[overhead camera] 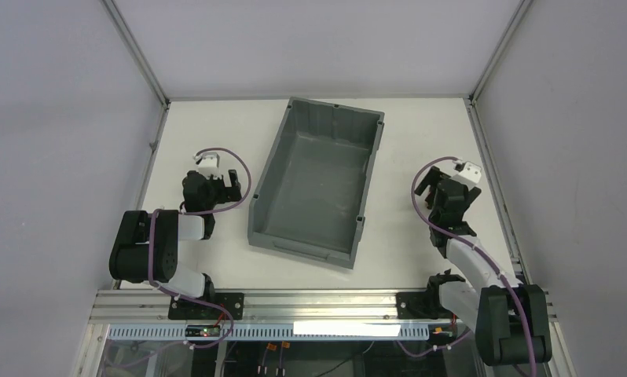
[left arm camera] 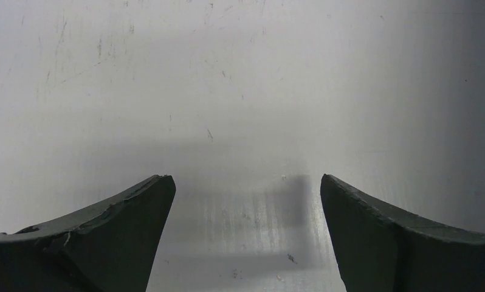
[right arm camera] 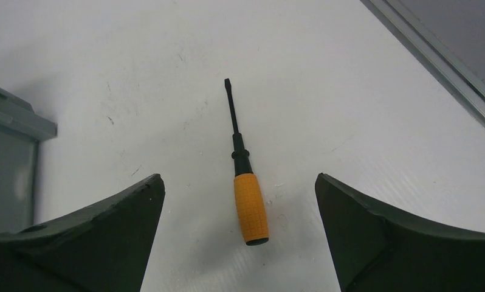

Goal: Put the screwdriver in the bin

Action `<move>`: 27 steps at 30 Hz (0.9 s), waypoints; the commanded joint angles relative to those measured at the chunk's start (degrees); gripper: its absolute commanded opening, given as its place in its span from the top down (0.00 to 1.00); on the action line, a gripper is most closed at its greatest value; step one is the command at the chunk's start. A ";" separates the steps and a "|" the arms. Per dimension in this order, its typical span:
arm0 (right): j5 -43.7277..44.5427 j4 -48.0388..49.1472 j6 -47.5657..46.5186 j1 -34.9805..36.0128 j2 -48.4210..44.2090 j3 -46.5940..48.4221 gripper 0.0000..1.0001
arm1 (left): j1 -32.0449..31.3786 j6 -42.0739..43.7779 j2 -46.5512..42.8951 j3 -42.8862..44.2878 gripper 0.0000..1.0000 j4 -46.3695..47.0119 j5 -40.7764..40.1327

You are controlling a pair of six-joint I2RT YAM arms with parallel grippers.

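Observation:
The screwdriver [right arm camera: 250, 204], with an orange handle and a thin black shaft, lies flat on the white table, shaft pointing away. My right gripper [right arm camera: 239, 177] is open and hangs just above it, one finger on each side of the handle, touching nothing. In the top view the right gripper [overhead camera: 440, 182] hides the screwdriver. The dark grey bin [overhead camera: 295, 239] stands in the middle of the table and holds nothing; its corner shows in the right wrist view [right arm camera: 12, 121]. My left gripper [left arm camera: 246, 177] is open and empty over bare table, left of the bin [overhead camera: 216, 182].
Aluminium frame rails run along the table's right edge [right arm camera: 434, 67] and back edge [overhead camera: 318, 97]. Grey enclosure walls stand on both sides. Both arm bases sit at the near edge.

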 commanded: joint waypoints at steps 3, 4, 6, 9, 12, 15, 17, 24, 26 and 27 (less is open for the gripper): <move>3.49 3.35 2.12 -0.32 -3.03 0.34 0.01 | -0.25 1.06 -0.06 1.35 0.01 1.18 -0.53; 3.44 2.92 2.12 -0.34 -3.27 0.72 0.01 | -0.25 1.06 -0.04 1.35 0.01 1.18 -0.47; 3.10 1.01 2.47 -0.26 -3.86 1.94 0.01 | -0.25 1.06 -0.04 1.35 0.01 1.18 -0.49; 0.99 -5.37 0.57 -0.34 -4.92 5.78 0.01 | -0.25 1.06 -0.06 1.35 0.01 1.19 -0.51; -0.25 -20.42 -0.20 -0.57 -2.05 15.14 0.02 | -0.25 1.06 -0.08 1.35 0.01 1.18 -0.49; -2.57 -42.61 0.86 -2.40 8.75 30.53 0.09 | -0.25 1.06 -0.04 1.35 0.01 1.18 -0.49; -4.15 -55.18 1.25 -3.06 17.30 40.27 0.22 | -0.25 1.06 -0.04 1.35 0.01 1.18 -0.49; -11.51 -69.26 0.30 -4.03 35.24 56.30 0.24 | -0.25 1.05 -0.04 1.39 0.01 1.10 -0.49; -12.39 -72.18 -0.39 -4.10 39.97 59.81 0.24 | -0.25 1.06 -0.04 1.35 0.01 1.13 -0.52; -12.78 -72.69 -0.71 -4.04 41.79 60.89 0.25 | -0.25 1.06 -0.04 1.35 0.01 1.14 -0.54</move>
